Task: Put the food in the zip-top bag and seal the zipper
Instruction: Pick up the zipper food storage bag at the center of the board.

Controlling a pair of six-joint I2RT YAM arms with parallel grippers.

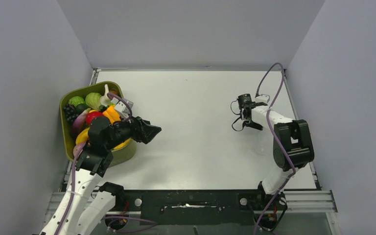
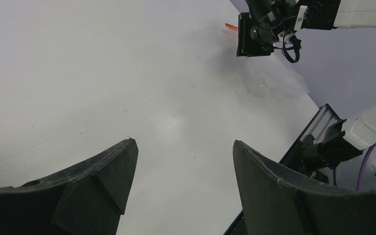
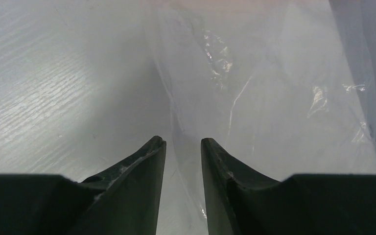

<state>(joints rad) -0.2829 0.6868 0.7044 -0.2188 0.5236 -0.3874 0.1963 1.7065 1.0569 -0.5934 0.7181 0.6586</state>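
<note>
The food (image 1: 94,113) is a heap of glossy toy fruits and vegetables in the olive-green tray (image 1: 62,122) at the left. My left gripper (image 1: 155,131) hangs just right of the tray, open and empty (image 2: 183,147), over bare table. The zip-top bag (image 3: 259,93) is a clear crumpled pouch lying flat at the right (image 2: 271,81). Its zipper (image 2: 231,27) shows as a short red strip beside my right arm. My right gripper (image 3: 182,141) is low over the bag (image 1: 247,121). Its fingers stand a narrow gap apart with the bag's left edge running between them.
Grey walls close in the table on the left, back and right. The tray sits against the left wall. The right arm's elbow (image 1: 293,142) and purple cable (image 1: 269,83) rise near the right wall. A black rail (image 1: 191,200) runs along the near edge.
</note>
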